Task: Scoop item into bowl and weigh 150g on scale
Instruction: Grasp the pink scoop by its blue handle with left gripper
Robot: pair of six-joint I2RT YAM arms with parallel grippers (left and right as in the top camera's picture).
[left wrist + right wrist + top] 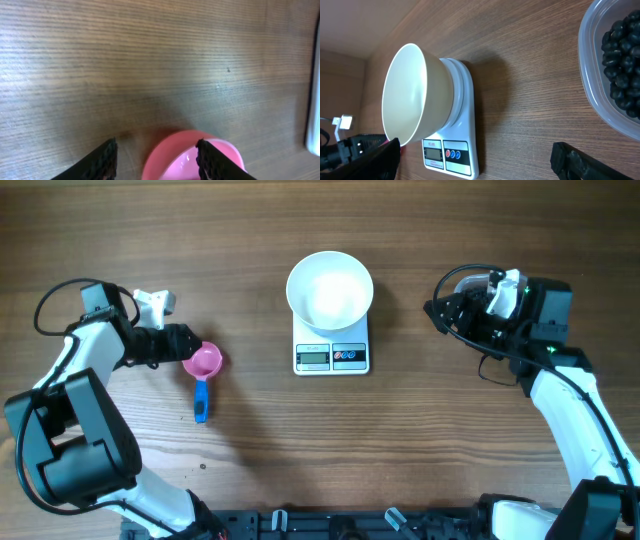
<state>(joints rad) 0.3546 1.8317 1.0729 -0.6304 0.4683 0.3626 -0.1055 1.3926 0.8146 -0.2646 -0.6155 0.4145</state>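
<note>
Scene: a wooden table [300,450] seen from above, my two arms reaching in from the left and right edges.
Left fingers: my left gripper [155,152] hangs low over the table near its left edge. The fingers are apart, with bare wood and part of the scoop's cup between them and nothing squeezed. One finger overlaps the cup of the scoop.
Scoop: a pink scoop [203,362] with a blue handle lies loose on the table just beside my left gripper, the handle pointing to the near edge.
Right fingers: my right gripper [475,150] is spread wide and empty, near the right edge.
Bowl: the white bowl [330,292] stands on the scale [332,356], at the middle of the table toward the far edge. It looks empty.
Display: too small to read.
Beans: the black beans [622,65] sit in a clear tub [592,75], seen clearly only by my right wrist, on the right side of the table. None is in the bowl yet.
Progress: I judge the scooping has not begun.
Risk, scoop: my left fingers are at the cup, not the handle. Closing here could shove the scoop away or pinch its rim crookedly.
Risk, bowl: it overhangs a small scale, so a passing arm could tip it.
Risk, beans: they are round and would roll off a tilted scoop. A heaped pour could overshoot the weight.
</note>
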